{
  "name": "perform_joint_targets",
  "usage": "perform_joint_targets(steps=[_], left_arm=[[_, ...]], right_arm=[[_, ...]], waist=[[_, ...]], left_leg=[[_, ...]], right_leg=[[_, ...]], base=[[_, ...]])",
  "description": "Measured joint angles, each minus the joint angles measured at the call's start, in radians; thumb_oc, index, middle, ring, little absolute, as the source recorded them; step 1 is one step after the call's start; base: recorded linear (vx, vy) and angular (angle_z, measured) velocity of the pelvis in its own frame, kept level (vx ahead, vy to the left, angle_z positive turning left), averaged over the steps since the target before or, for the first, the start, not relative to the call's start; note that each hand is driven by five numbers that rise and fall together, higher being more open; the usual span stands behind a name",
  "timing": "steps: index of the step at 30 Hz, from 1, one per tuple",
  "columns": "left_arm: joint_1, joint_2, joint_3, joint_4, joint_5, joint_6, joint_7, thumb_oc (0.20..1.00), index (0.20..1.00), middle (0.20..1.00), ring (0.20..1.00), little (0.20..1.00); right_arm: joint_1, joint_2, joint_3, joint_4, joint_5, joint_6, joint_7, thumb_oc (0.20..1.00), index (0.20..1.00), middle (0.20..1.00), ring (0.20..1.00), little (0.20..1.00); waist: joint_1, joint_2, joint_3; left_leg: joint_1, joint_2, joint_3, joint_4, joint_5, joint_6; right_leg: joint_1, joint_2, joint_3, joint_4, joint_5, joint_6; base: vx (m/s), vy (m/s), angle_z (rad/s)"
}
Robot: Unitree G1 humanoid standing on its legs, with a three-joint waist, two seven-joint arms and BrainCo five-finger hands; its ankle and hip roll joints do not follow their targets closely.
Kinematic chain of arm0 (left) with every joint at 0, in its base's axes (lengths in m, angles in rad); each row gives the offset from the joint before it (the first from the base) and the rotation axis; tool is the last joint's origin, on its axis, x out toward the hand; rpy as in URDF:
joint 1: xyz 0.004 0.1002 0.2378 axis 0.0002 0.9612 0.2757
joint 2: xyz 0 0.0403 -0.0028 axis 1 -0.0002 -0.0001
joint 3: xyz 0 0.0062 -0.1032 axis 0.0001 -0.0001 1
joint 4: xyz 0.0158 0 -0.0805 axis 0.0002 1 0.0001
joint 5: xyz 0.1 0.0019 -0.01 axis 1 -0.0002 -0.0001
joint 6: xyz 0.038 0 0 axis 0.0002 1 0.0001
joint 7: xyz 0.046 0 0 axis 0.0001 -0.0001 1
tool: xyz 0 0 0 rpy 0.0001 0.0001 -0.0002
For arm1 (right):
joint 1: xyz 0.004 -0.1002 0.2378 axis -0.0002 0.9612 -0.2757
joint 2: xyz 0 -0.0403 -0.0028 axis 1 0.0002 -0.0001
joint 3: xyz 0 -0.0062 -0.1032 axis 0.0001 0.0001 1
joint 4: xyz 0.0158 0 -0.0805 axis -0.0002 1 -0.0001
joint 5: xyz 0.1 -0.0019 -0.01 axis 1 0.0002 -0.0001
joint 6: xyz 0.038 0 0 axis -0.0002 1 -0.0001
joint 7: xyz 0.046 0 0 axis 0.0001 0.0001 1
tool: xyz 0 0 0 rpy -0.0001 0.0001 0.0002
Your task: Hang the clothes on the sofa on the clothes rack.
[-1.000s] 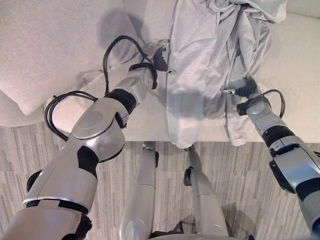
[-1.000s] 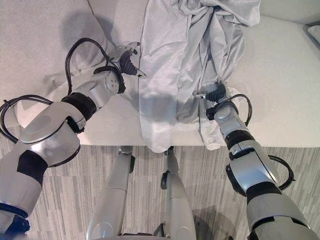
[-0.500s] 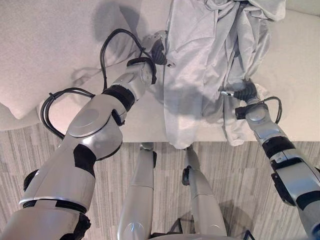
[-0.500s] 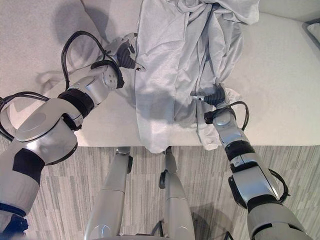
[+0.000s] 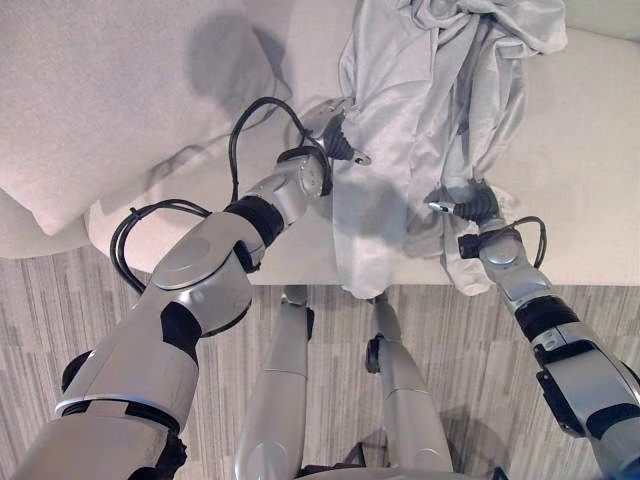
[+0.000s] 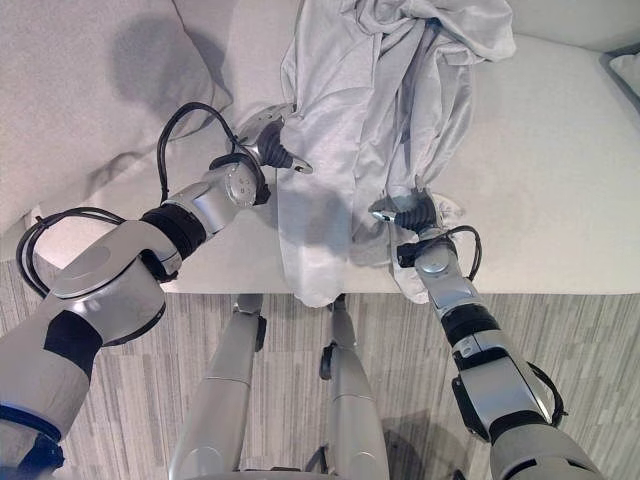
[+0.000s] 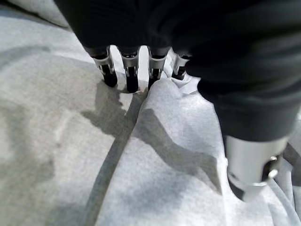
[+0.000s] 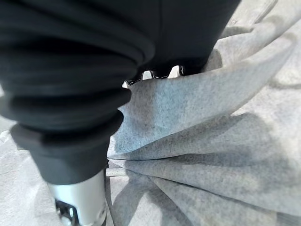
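A light grey garment (image 5: 430, 90) lies crumpled on the pale sofa seat (image 5: 590, 150), and its lower part hangs over the seat's front edge. My left hand (image 5: 335, 140) is at the garment's left edge. In the left wrist view its straight fingers (image 7: 129, 75) press their tips onto the cloth beside a fold, with the thumb (image 7: 251, 165) held apart, so it is open. My right hand (image 5: 468, 205) is pushed in among the garment's right folds near the seat's front. A fold of cloth (image 8: 197, 103) covers the far part of that hand.
A large pale cushion (image 5: 100, 90) leans on the sofa to the left of the garment. Bare seat (image 6: 560, 170) stretches to the right of it. Striped grey floor (image 5: 60, 320) runs in front of the sofa.
My left hand has come toward the seat's front and slightly right along the garment's left edge. My right hand has shifted a little left and nearer the front edge.
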Motion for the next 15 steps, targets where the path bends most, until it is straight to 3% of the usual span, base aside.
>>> perform_joint_targets(steps=[1, 2, 8, 9, 10, 11, 15], left_arm=[[0.004, 0.000, 0.000, -0.006, 0.000, -0.001, 0.000, 1.000, 1.000, 1.000, 1.000, 1.000], [0.002, 0.001, -0.003, -0.015, 0.001, -0.005, 0.001, 1.000, 1.000, 1.000, 1.000, 1.000], [-0.001, 0.009, -0.010, -0.027, 0.008, -0.005, 0.001, 1.000, 1.000, 1.000, 1.000, 1.000], [-0.001, 0.009, -0.010, -0.029, 0.010, -0.005, 0.001, 0.909, 0.909, 0.909, 0.909, 0.909], [-0.001, 0.009, -0.010, -0.033, 0.011, -0.005, 0.001, 0.909, 0.909, 0.909, 0.909, 0.909], [-0.004, 0.009, -0.009, -0.034, 0.013, -0.005, 0.002, 0.200, 0.200, 0.200, 0.200, 0.200], [-0.024, 0.043, 0.042, -0.067, 0.012, -0.034, 0.012, 0.200, 0.200, 0.200, 0.200, 0.200]], right_arm=[[0.022, -0.009, -0.007, -0.027, 0.000, 0.002, 0.001, 0.689, 0.689, 0.689, 0.689, 0.689], [0.076, -0.020, -0.038, -0.080, -0.009, -0.003, 0.007, 0.200, 0.200, 0.200, 0.200, 0.200], [0.112, -0.014, -0.064, -0.091, -0.016, 0.007, 0.041, 0.200, 0.200, 0.200, 0.200, 0.200], [0.112, -0.006, -0.061, -0.084, -0.016, 0.009, 0.049, 0.200, 0.200, 0.200, 0.200, 0.200], [0.115, 0.004, -0.055, -0.075, -0.017, 0.014, 0.057, 0.200, 0.200, 0.200, 0.200, 0.200], [0.121, 0.005, -0.043, -0.078, -0.017, 0.018, 0.064, 0.200, 0.200, 0.200, 0.200, 0.200], [0.207, 0.034, -0.116, -0.087, -0.017, 0.011, 0.071, 0.200, 0.200, 0.200, 0.200, 0.200]], waist=[[-0.001, -0.001, 0.000], [0.000, -0.001, 0.000], [0.004, -0.002, 0.001], [0.004, -0.002, 0.001], [0.004, -0.003, 0.001], [0.004, -0.002, 0.001], [0.003, -0.008, 0.004]], left_leg=[[0.000, -0.001, 0.000, -0.002, 0.001, 0.001], [0.000, -0.002, -0.001, -0.010, 0.005, 0.001], [-0.003, -0.003, -0.001, -0.013, 0.005, 0.001], [-0.003, -0.003, -0.001, -0.013, 0.005, 0.001], [-0.005, -0.005, -0.001, -0.013, 0.005, 0.001], [-0.008, -0.006, -0.001, -0.013, 0.005, 0.001], [-0.026, -0.011, -0.007, -0.024, 0.011, 0.003]], right_leg=[[-0.002, 0.000, 0.001, 0.004, 0.000, 0.000], [-0.008, -0.001, 0.001, 0.009, 0.000, 0.000], [-0.014, -0.002, 0.000, 0.008, 0.000, 0.000], [-0.014, -0.003, 0.000, 0.007, 0.000, 0.000], [-0.015, -0.004, 0.000, 0.008, 0.000, 0.000], [-0.018, -0.005, 0.001, 0.008, 0.000, 0.000], [-0.035, -0.008, 0.000, 0.007, 0.000, 0.000]], base=[[-0.02, -0.050, 0.08], [0.00, -0.036, 0.06], [0.00, 0.000, 0.00], [0.00, 0.000, 0.00], [0.00, 0.000, 0.00], [0.01, -0.040, 0.04], [0.01, -0.031, 0.05]])
